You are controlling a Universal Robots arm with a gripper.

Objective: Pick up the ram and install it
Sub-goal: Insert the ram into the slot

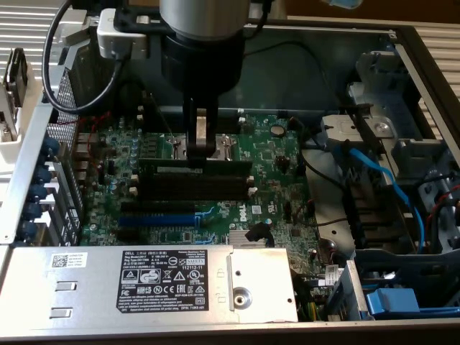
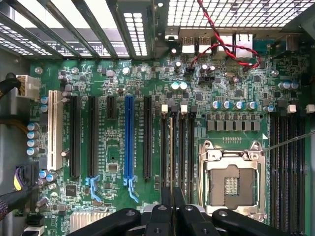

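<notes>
The ram [image 1: 164, 164] is a long dark stick lying level along the nearer bank of black memory slots [image 1: 194, 188] on the green motherboard [image 1: 280, 180]. My gripper [image 1: 200, 152] comes straight down onto its middle, shut on it. In the wrist view the ram [image 2: 172, 147] appears edge-on as a thin strip running out from between my gripper's [image 2: 172, 199] black fingers, lined up among the memory slots [image 2: 183, 147]. I cannot tell whether it sits in the slot or just above it.
The blue expansion slot [image 1: 154, 219] lies nearer than the memory slots. The silver CPU socket [image 2: 231, 182] is beside them. A grey power supply [image 1: 172, 284] fills the near side, a blue cable [image 1: 381, 180] and drive bays the exterior view's right. Red-black wires [image 2: 226, 44] hang near the case grille.
</notes>
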